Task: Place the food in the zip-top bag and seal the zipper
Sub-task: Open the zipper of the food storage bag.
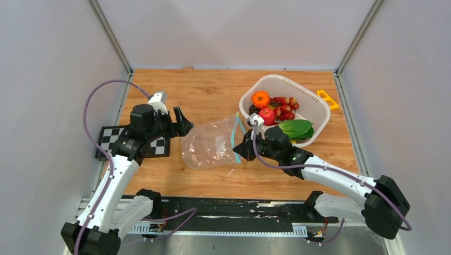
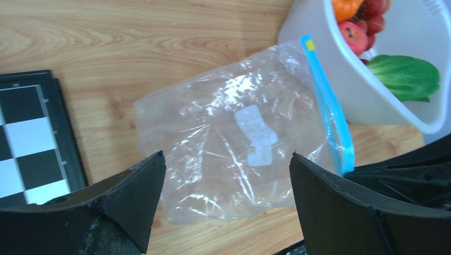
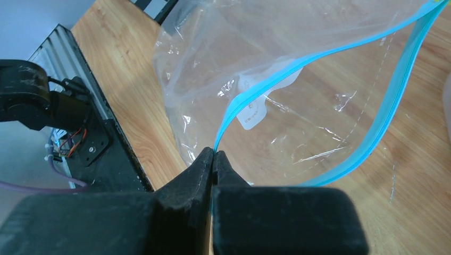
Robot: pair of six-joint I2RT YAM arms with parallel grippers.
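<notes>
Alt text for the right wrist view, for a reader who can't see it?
The right gripper is shut on the teal zipper at one end of the clear zip-top bag, whose mouth gapes open over the wooden table.

The zip-top bag (image 1: 208, 144) lay near the middle of the table (image 1: 207, 89), with its zipper (image 1: 233, 137) along the right edge, facing the basket (image 1: 315, 109). The basket stood behind and to the right of the bag, just beside its far right corner. In the basket, the tangerine (image 1: 261, 99) sat at the left rear, the grape bunch (image 1: 285, 106) to its right, the apple (image 1: 267, 115) before them, and a leafy vegetable (image 1: 295, 128) at the near end. A calibration board (image 1: 114, 139) lay left of the bag. The left gripper (image 1: 183, 123) sat between board and bag, and the right gripper (image 1: 239, 153) met the zipper's near end.
</notes>
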